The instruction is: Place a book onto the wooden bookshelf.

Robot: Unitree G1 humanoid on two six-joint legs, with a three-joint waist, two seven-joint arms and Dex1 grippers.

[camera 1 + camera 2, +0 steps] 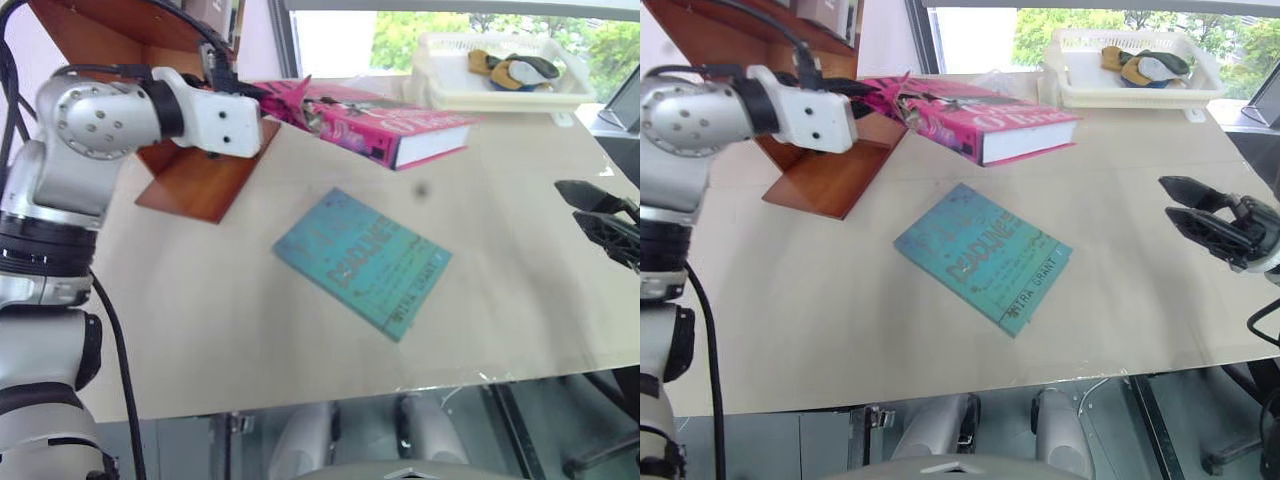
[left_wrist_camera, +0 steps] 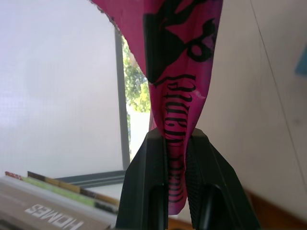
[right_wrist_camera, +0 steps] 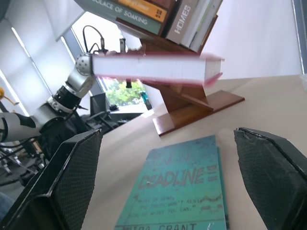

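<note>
The pink book (image 1: 385,125) hangs level above the table's far side, just right of the wooden bookshelf (image 1: 195,180), its white page edges toward me. My left gripper (image 1: 262,95) is shut on the edge of its cover; the left wrist view shows both fingers (image 2: 148,167) pinching the magenta cover (image 2: 180,62). My right gripper (image 1: 1175,203) hovers over the table's right side, open and empty, pointing toward the book. In the right wrist view the book (image 3: 153,67) floats in front of the bookshelf (image 3: 196,108).
A teal-blue book (image 1: 362,262) lies flat in the middle of the pale table (image 1: 200,320). A white tray (image 1: 450,90) with small items stands at the far right. Several books (image 3: 177,17) stand on the shelf's upper board.
</note>
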